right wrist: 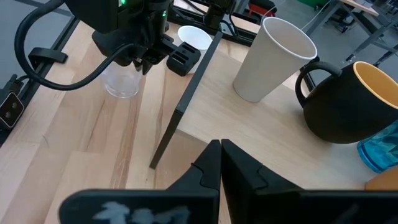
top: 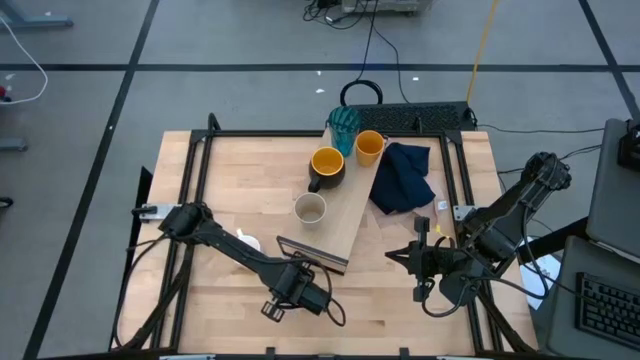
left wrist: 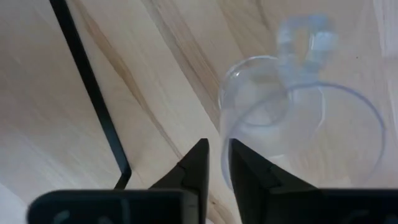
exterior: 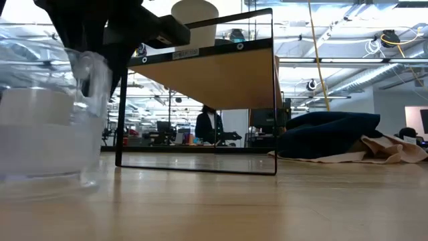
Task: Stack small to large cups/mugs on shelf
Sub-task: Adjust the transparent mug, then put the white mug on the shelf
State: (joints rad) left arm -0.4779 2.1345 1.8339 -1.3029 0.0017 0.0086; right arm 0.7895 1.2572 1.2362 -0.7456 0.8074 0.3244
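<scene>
The light-wood shelf (top: 352,215) runs slantwise across the table on a black frame. On it stand a beige cup (top: 310,208), a dark mug with a yellow inside (top: 327,165), an orange cup (top: 369,147) and a teal tumbler (top: 343,125). A white mug (top: 247,243) stands on the table to the left of the shelf's near end. Near the front edge a small clear glass (left wrist: 298,124) stands upright on the table. My left gripper (left wrist: 219,165) points down over its rim, open by a narrow gap. My right gripper (right wrist: 219,162) is shut and hovers right of the shelf. My left gripper comes from above. One finger (left wrist: 198,165) is outside the clear glass's rim (left wrist: 224,134) and the other (left wrist: 249,174) is inside, about a quarter turn round the rim from the handle (left wrist: 305,37). I cannot tell whether either finger touches the wall. The glass rests on its base.
A navy cloth (top: 403,178) lies bunched on the table to the right of the shelf, with a pale cloth (exterior: 394,150) beside it. The black frame (exterior: 194,164) under the shelf holds it above the table. Bare wood lies between the glass and the shelf's near end.
</scene>
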